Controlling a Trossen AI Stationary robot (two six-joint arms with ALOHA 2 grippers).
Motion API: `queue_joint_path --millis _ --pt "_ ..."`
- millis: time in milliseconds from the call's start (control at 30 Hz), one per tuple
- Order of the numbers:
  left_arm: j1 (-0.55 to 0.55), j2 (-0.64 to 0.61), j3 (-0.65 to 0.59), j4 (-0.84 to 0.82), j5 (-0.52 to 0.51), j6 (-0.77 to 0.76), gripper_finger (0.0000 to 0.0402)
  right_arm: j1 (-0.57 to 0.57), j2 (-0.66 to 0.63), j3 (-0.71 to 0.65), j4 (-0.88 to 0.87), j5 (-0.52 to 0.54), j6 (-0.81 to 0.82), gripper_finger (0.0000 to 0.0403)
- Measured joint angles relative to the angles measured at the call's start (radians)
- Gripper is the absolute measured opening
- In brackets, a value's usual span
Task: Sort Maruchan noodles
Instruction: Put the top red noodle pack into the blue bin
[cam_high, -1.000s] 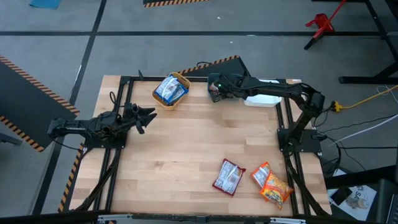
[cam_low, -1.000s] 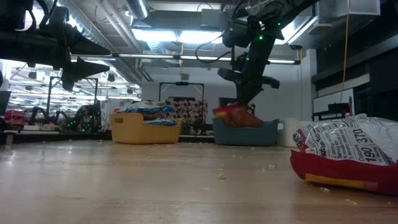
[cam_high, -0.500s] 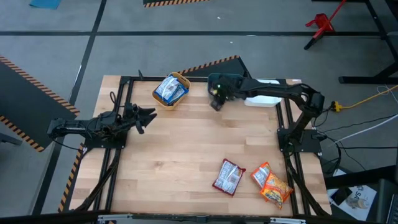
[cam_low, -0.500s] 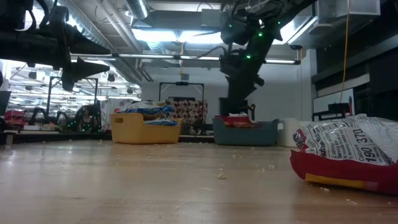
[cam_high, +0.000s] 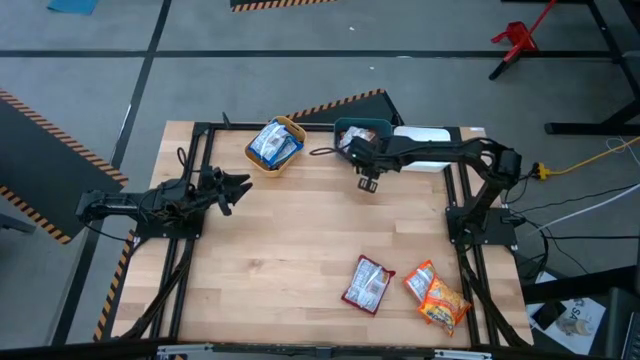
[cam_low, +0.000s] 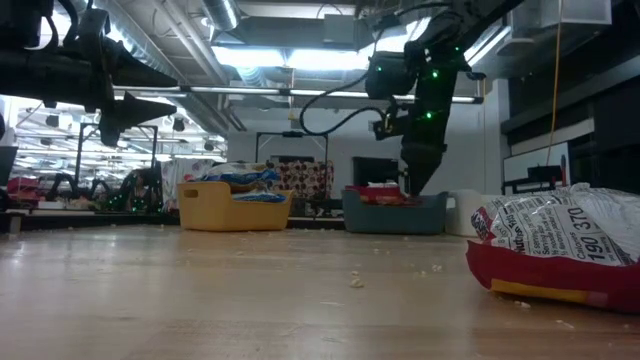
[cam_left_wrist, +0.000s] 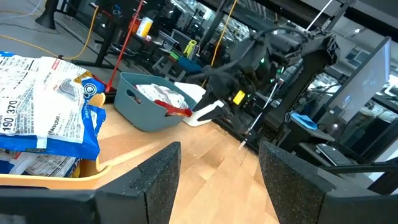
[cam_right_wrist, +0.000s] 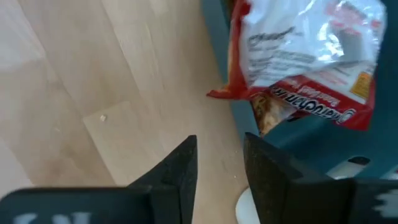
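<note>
Since a second ago: right gripper (cam_high: 367, 184) has come away from the teal bin (cam_high: 380, 128) and now hangs over bare wood just in front of it, near the far edge of the bench; the red packet (cam_right_wrist: 305, 59) it carried now lies in that bin, one end draped over the rim.

Right gripper: fingers (cam_right_wrist: 174, 168) a narrow gap apart, nothing between them.

Left gripper (cam_high: 238, 185): near the left edge of the bench, raised above the surface, fingers (cam_left_wrist: 158, 180) spread wide, nothing between them.

Yellow bin (cam_high: 288, 128): far edge of the bench, left of the teal bin; holds blue-and-white packets (cam_high: 272, 146) piled above its rim.

White bin (cam_high: 425, 135): far right corner, just beside the teal bin.

Loose packets, near right corner of the bench:
- one dark red packet (cam_high: 367, 284), lying flat;
- two orange-yellow packets (cam_high: 437, 295), just right of it, touching or overlapping each other.

Bench (cam_high: 290, 250): pale wood planks with a few crumbs scattered on top.
</note>
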Motion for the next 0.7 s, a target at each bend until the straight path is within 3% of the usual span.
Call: queue_joint_path --millis 700 --pt "0.0 0.0 0.0 0.001 -0.033 0.02 0.0212 -0.039 0.0 -0.052 0.483 -0.003 -0.068 0.0106"
